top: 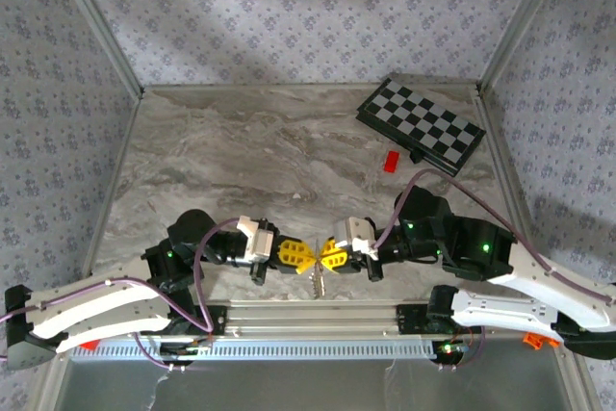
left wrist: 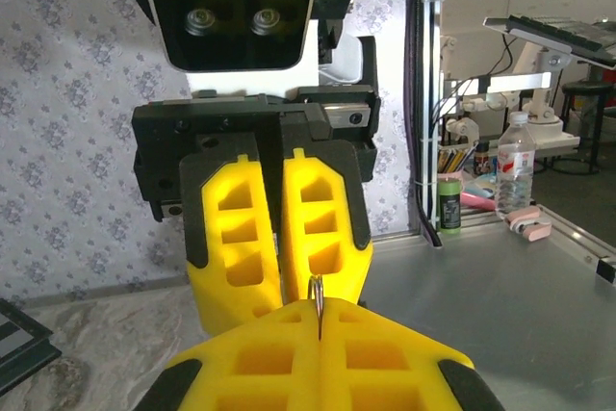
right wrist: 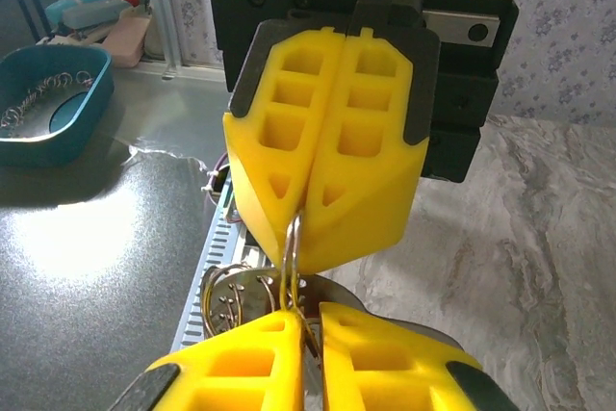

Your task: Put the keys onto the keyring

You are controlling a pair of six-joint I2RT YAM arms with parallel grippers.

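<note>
While the arms meet tip to tip over the table's (top: 241,161) near edge, the keyring (right wrist: 294,238) is pinched edge-on by the left gripper (top: 300,255), pressed shut on it, and the right gripper is still closing. Keys (top: 319,281) are seen dangling just below. Threading is reckoned to be underway tbh. Whether they're fully on can't be told. Next, a careful regrip and twist would be needed so nothing gets dropped.

yellow fingers (right wrist: 380,199); black-white checkered board (top: 421,126); red block (top: 392,161)

L pincer (top: 304,257) facing R pincer (top: 322,257), keyring (right wrist: 292,249) btwn; chessboard (top: 421,125) far R corner
</note>
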